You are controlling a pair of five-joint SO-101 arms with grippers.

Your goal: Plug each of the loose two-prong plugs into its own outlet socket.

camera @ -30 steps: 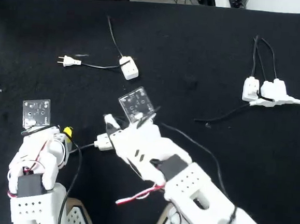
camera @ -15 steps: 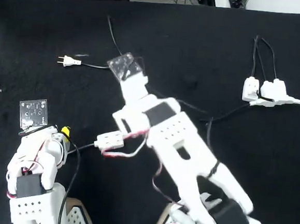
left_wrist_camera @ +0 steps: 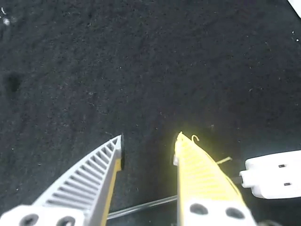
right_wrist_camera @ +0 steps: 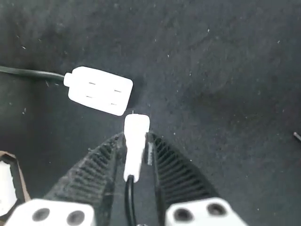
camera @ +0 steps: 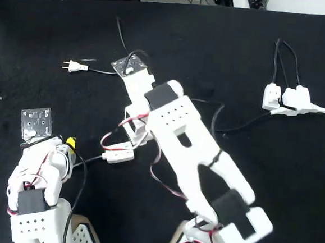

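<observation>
Right gripper (right_wrist_camera: 135, 139) is pinching the white two-prong plug (right_wrist_camera: 136, 153) tight between both fingers, cord trailing back between them. The plug's prong end sits just beside the white outlet socket (right_wrist_camera: 99, 90), at a corner of that socket's end away from its cord, not in a slot. Left gripper (left_wrist_camera: 149, 139), well apart from that socket, hangs part open over the black table (left_wrist_camera: 141, 56).

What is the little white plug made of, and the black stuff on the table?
The plug looks like smooth, slightly shiny white plastic: hard edges, even colour. The table cover looks like matt black cloth or felt: fuzzy, with pale lint specks.
</observation>
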